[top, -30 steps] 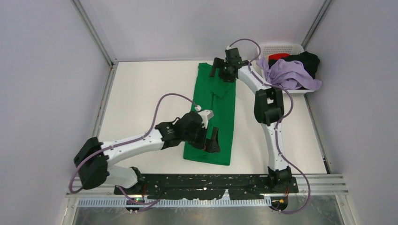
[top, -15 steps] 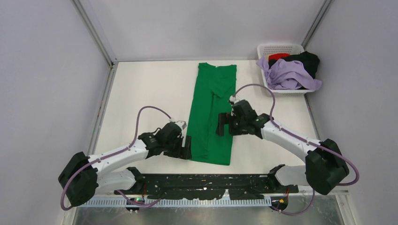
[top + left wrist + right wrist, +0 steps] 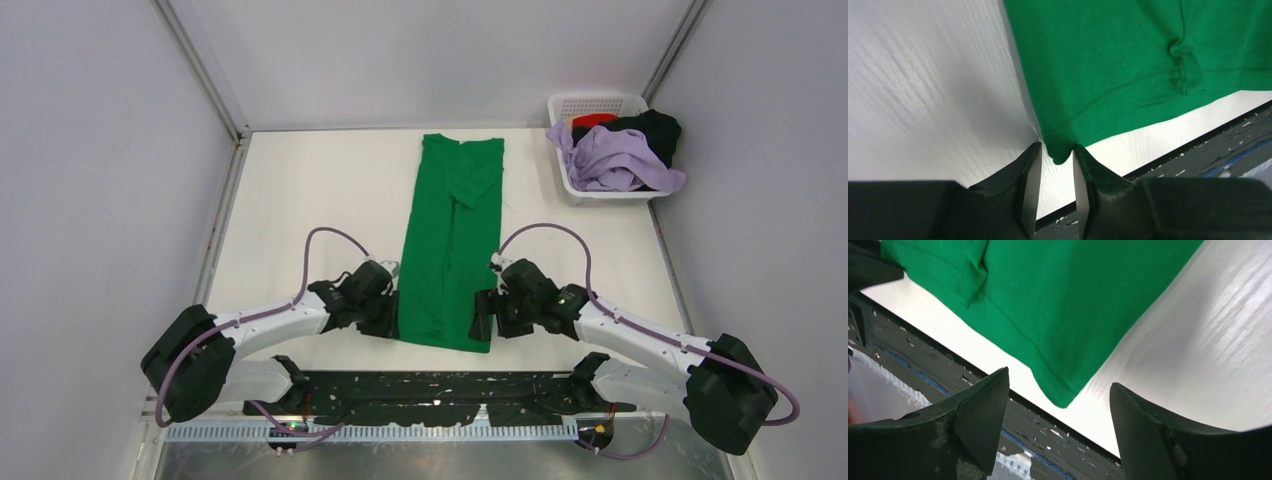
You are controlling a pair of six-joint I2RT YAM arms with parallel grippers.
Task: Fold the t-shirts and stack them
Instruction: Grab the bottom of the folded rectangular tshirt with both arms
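White table (image 3: 300,190) takes up the middle of the overhead view, with the left arm lying low along the near edge and reaching in toward the middle. The left gripper (image 3: 1055,150) sits at the near left corner of the green shirt (image 3: 450,250). Seen from the wrist, its two fingers (image 3: 1030,175) stand close together with the tip of that corner poking between them. A sliver of gap seems to show on each side, and I cannot tell whether they pinch the cloth or only bracket it.

The green shirt lies flat in the middle of the table, folded lengthwise into a long narrow strip. Its collar end is at the far side and its hem at the near side, just short of the dark plate (image 3: 440,385) that carries the arms. The folded-in sides meet along a line down the middle, and a sleeve lies folded across the far right part.

The right gripper (image 3: 1059,380) is at the near right corner of the hem, low over the table. Its fingers are spread wide, with the corner lying between them and touching neither.

At the far right stands the basket (image 3: 590,100), well apart from the green shirt. It is heaped with a lavender shirt (image 3: 615,160) spilling over its rim, a black shirt (image 3: 662,132) and a bit of a red shirt (image 3: 597,120).
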